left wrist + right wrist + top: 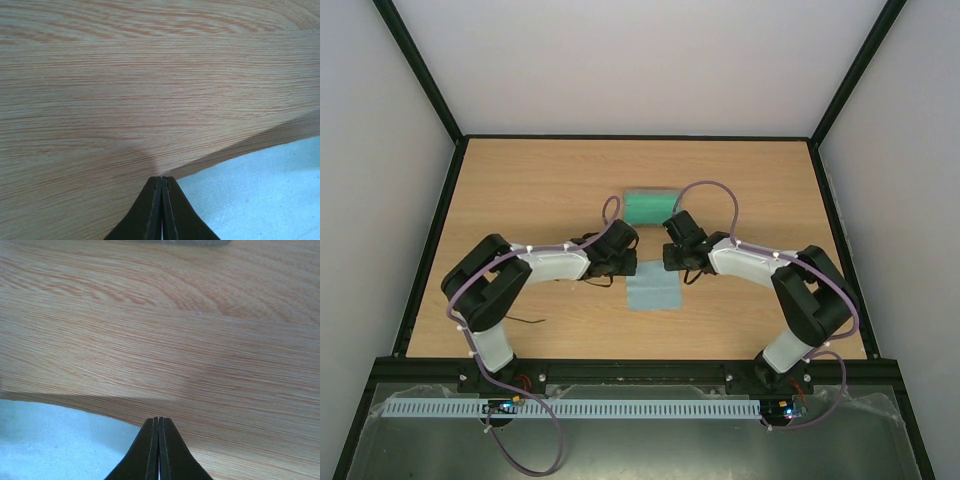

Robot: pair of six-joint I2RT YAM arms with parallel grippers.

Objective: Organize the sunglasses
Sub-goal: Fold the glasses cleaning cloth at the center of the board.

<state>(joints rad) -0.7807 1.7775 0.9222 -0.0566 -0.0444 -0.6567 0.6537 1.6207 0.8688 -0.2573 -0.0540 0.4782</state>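
Only overhead shows the green case point(650, 207); wrist views show jaws closed, empty, beside cloth point(260, 200).

A light wooden table point(520, 190) sits between plain white walls point(640, 60) edged by dark frame bars point(420, 70).

Bright even light, probably overhead; soft shadows; wrist views slightly soft.

The left gripper point(161, 179) has its two dark fingers pressed flat together at the bottom centre, over the pale wood-grain worktop point(125, 75). A light blue cloth point(260, 195) fills the lower right. Its shadowed edge runs up to the fingertips.
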